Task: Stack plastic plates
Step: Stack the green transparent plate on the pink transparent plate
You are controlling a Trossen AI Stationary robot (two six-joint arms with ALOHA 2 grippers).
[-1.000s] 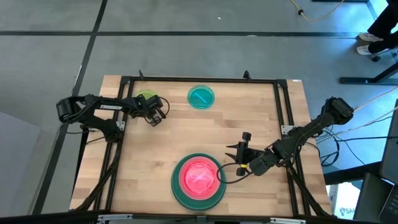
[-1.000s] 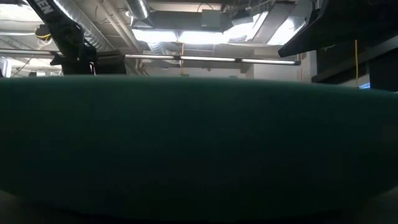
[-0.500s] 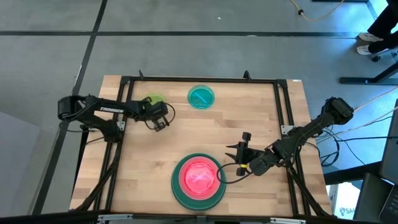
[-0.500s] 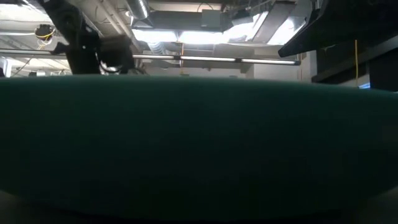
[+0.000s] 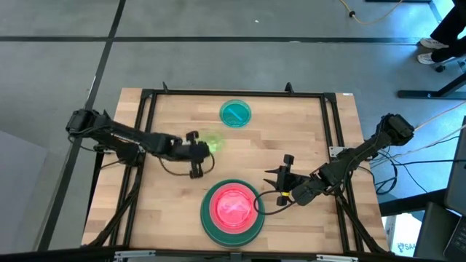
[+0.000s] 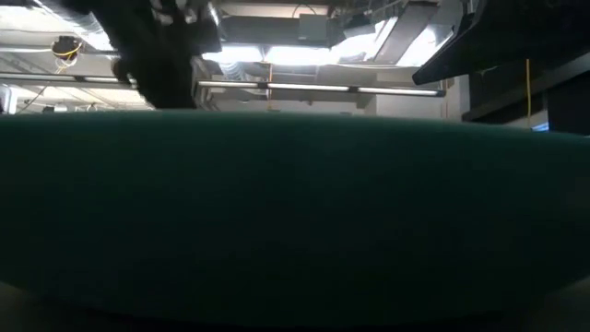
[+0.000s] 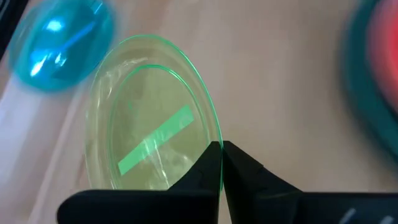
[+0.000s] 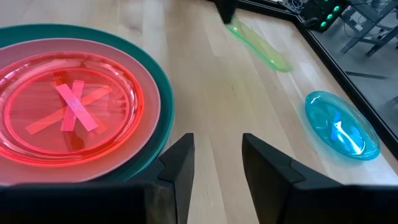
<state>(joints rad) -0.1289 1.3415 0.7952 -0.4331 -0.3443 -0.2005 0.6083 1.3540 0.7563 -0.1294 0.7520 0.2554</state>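
**Lime Plate in Transit to the Stack**

While the lime green plate [image 7: 152,140] is carried above the table [image 5: 313,131], the transfer step is judged to be in hand. The plate is pinched at its rim by the closed fingers of the left gripper [image 5: 201,148], roughly mid-table, between the teal plate [image 5: 235,113] near the far edge and the stack at the near edge. In the right wrist view the held plate [image 8: 256,42] is seen edge-on and clear of the wood.

The stack is made up of a dark green plate [image 5: 210,220] at the bottom, a pale pink plate [image 8: 148,81] on it, and a hot pink plate [image 5: 234,206] on top. The right gripper [image 5: 284,177] waits just beside the stack, its fingers spread and holding nothing.

Next move, as a judgement: the lime plate is to be centred over the hot pink plate, levelled, lowered and released. The teal plate is then left to be fetched.

Materials and shapes:
- Small plates: translucent, glossy plastic, round, with a shallow raised rim; tape strips are seen on the lime and hot pink ones.
- Large plates: opaque, matte, round.
- Table: pale wood planks inside a black frame.

A thin, slick rim is expected to slip easily in the grip.
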